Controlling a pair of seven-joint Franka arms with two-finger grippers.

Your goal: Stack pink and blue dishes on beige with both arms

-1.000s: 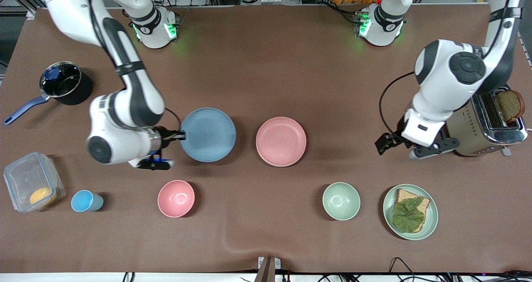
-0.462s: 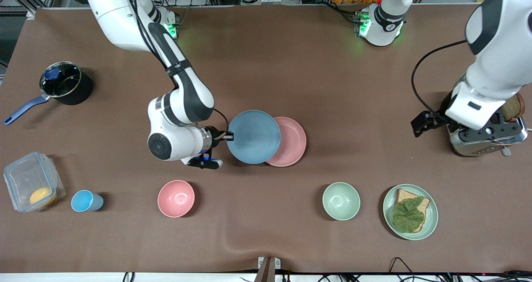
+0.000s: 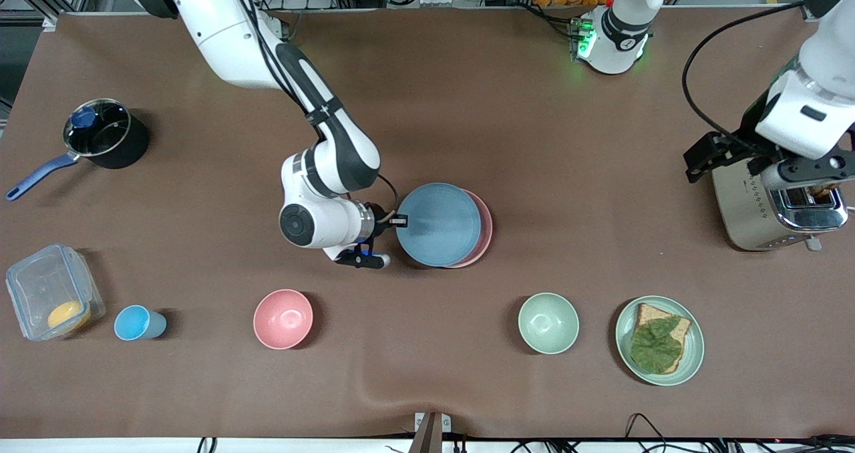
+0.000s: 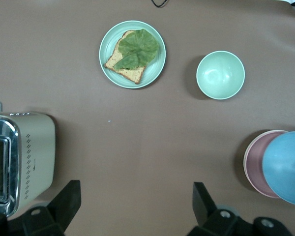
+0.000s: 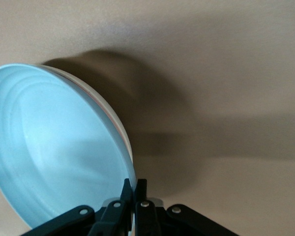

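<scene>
Right tool is pinched tight on the rim of the blue plate, its two fingers pressed against the edge at the side toward the right arm's end of the tabletop. It carries the blue plate over the pink plate, which lies flat near the middle of the tabletop; only a thin crescent of pink shows past the blue rim. From the left wrist view the blue plate overlaps the pink one and looks slightly raised above it. The rim of a beige plate shows beneath the pink plate.

Left tool hangs with its fingers spread wide and holding nothing, over the toaster at the left arm's end.

Half a second ago the blue plate covered only about half of the pink one; it has since slid farther over it, and the right arm has stretched out with it. The left tool has meanwhile risen and drawn farther toward the bases. The pink plate has not shifted.
</scene>
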